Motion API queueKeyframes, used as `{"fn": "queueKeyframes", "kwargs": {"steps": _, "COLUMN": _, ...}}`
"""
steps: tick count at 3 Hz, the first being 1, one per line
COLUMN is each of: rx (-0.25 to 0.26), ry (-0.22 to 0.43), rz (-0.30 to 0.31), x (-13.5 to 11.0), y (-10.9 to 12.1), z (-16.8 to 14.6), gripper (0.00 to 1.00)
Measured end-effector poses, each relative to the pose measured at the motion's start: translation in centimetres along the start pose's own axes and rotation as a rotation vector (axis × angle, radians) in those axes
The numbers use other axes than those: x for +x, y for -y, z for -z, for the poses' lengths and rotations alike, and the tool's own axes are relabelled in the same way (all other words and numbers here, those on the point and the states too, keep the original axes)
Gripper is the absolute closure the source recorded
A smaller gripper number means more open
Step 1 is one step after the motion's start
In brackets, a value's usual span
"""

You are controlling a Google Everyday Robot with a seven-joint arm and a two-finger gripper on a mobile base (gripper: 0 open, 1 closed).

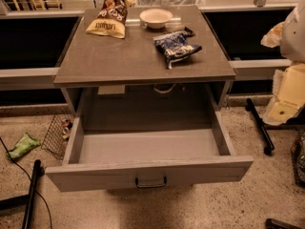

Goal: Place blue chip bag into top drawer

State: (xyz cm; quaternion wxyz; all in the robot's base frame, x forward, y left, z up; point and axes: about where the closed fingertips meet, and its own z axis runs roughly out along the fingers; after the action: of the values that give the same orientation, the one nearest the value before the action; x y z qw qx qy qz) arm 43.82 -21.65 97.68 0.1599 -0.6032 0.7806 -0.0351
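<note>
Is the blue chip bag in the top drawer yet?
No: the blue chip bag lies on the tabletop above the open top drawer; gripper at right edge.

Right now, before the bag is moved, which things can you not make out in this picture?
- The gripper: at the right edge, beside the table, cut off by the frame.
- The top drawer: the strip of floor just behind its own front panel is hidden.
- The blue chip bag: print too small to read.
- The wire basket on the floor, left: contents too small to tell.
</note>
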Motion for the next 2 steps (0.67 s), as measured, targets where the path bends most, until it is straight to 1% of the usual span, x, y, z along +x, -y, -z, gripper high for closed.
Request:
{"fn": "queueKeyframes", "kwargs": {"steps": 1, "rx": 0.000, "ry": 0.000, "rz": 0.000, "x": 0.0, "y": 0.0, "z": 0.0, "gripper": 0.00}}
{"fn": "queueKeyframes", "kwargs": {"steps": 2, "rx": 0.026, "ry": 0.037, "rz": -0.028, "x": -1.0, "y": 2.8, "z": -1.6, "gripper": 0.00}}
